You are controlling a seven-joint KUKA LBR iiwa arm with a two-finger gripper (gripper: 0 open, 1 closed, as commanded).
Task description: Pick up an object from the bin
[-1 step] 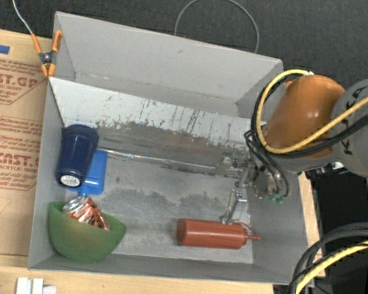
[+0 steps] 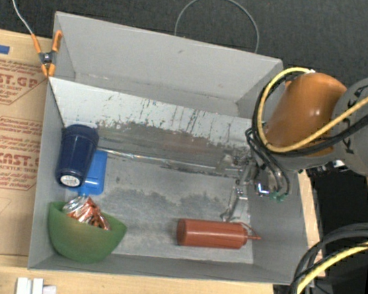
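Grey metal bin; end effector low over dull red cylinder, front right; opening impossible to tell; seemingly approach stage; next, descent astride cylinder.

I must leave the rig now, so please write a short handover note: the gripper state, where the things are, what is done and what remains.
Gripper: low at the right side of the bin, just above the right end of the red-brown cylinder. I cannot tell its state, and it is not seen holding anything.
Things: the cylinder lies flat near the view's lower wall. The dark blue can and the blue block lie side by side at left. The green bowl, holding crumpled copper-coloured pieces, is in the lower left corner.
Done: nothing lifted yet.
Left: grasp one thing and lift it out.
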